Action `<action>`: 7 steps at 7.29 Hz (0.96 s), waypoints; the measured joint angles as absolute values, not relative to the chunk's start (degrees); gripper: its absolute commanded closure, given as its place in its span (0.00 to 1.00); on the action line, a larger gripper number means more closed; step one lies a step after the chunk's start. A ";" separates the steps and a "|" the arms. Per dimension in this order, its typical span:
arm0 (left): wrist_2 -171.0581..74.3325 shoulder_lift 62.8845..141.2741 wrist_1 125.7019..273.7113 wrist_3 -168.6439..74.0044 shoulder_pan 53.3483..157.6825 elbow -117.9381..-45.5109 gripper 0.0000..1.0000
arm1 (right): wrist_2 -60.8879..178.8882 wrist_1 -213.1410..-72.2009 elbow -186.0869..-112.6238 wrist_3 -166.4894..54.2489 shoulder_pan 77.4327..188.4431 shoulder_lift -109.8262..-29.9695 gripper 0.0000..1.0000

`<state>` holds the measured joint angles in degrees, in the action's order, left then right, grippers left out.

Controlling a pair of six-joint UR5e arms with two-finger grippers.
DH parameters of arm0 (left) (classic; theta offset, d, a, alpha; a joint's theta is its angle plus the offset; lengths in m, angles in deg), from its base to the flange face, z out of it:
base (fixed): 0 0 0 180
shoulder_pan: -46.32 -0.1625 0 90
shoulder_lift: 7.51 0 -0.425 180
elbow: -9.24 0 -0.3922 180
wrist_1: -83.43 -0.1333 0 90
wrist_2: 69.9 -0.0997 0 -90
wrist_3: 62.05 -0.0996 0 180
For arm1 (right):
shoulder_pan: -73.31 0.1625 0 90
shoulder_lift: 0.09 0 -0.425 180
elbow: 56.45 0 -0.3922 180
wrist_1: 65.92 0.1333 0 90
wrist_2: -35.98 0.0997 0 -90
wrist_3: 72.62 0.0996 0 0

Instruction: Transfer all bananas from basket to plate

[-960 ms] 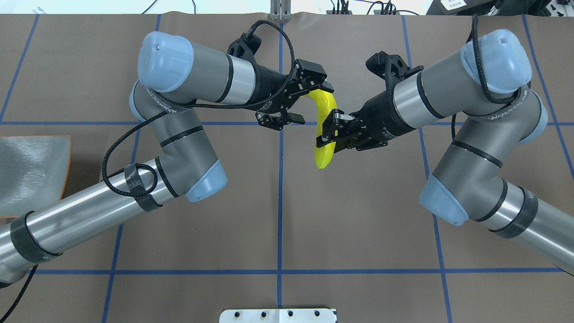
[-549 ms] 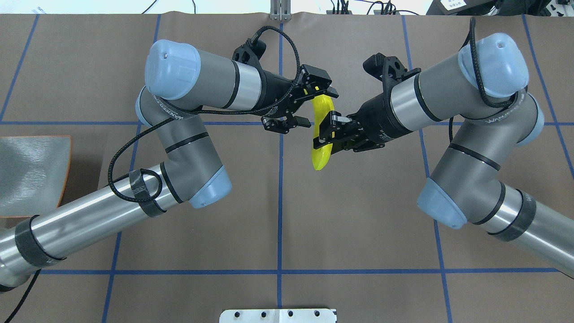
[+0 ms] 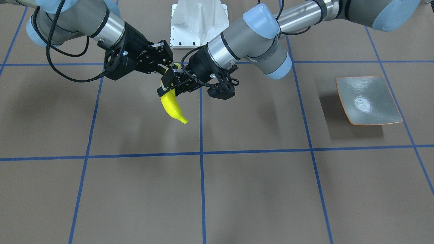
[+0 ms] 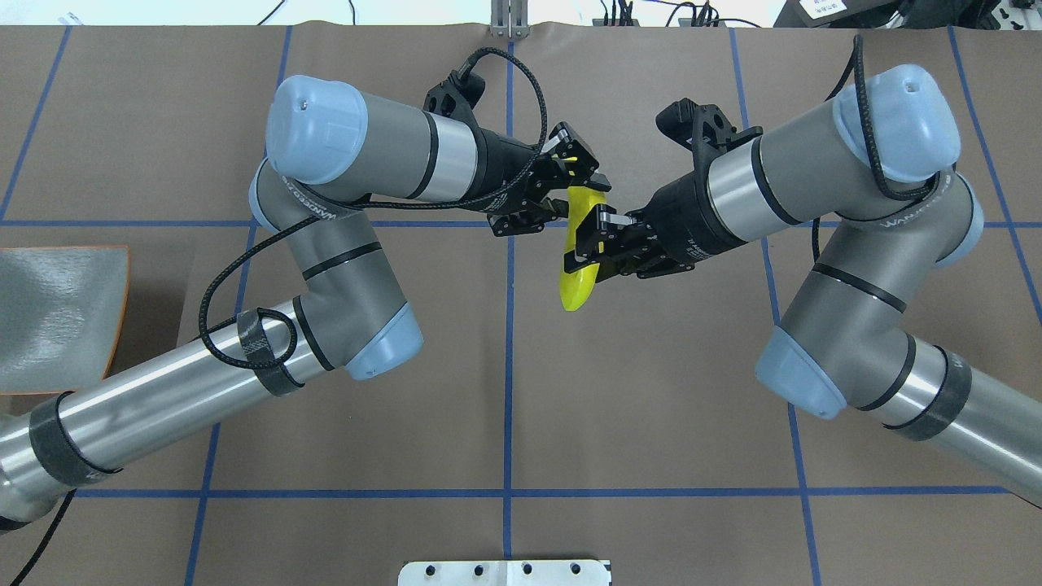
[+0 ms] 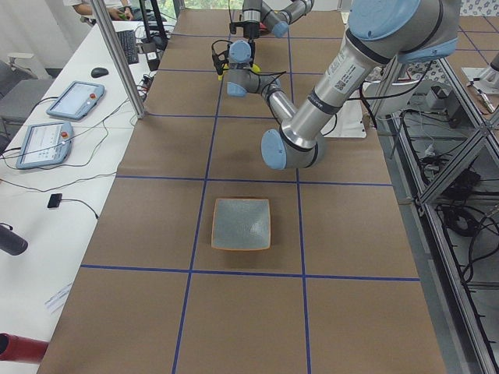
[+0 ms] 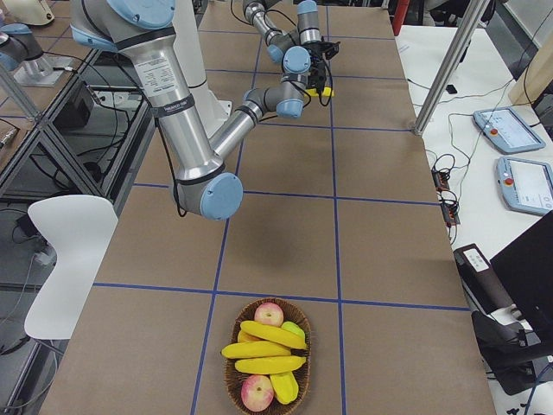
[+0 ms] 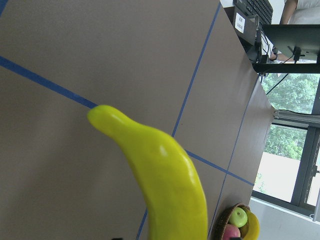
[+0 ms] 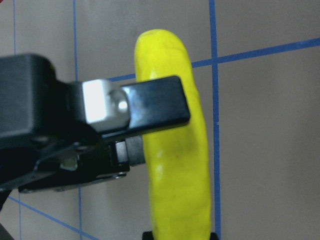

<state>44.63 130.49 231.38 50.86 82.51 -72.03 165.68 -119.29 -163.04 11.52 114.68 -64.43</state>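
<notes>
While one banana (image 4: 575, 285) hangs gripped, the basket (image 6: 230, 372) holds four (one plate (image 3: 368, 112))

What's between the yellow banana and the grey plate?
The left gripper and brown table with blue tape lines, between the curved yellow banana and the square grey-green orange-rimmed plate, in the front-facing view.

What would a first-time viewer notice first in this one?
A bright yellow banana hangs in mid-air over the middle of the table, with the right gripper shut on it and the left gripper meeting it at one end. The plate lies bare at the robot's left. The basket at its right holds more bananas and round fruit.
</notes>
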 measured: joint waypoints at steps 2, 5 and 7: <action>44.57 130.63 231.51 50.83 82.39 -72.08 1.00 | 165.67 -119.13 -162.96 11.08 114.62 -64.43 0.00; 44.43 129.92 231.50 50.63 82.51 -72.13 1.00 | 166.07 -116.83 -165.29 10.77 115.48 -67.47 0.00; 46.52 123.24 231.48 46.37 84.01 -76.78 1.00 | 165.82 -116.35 -167.62 10.74 117.69 -72.00 0.00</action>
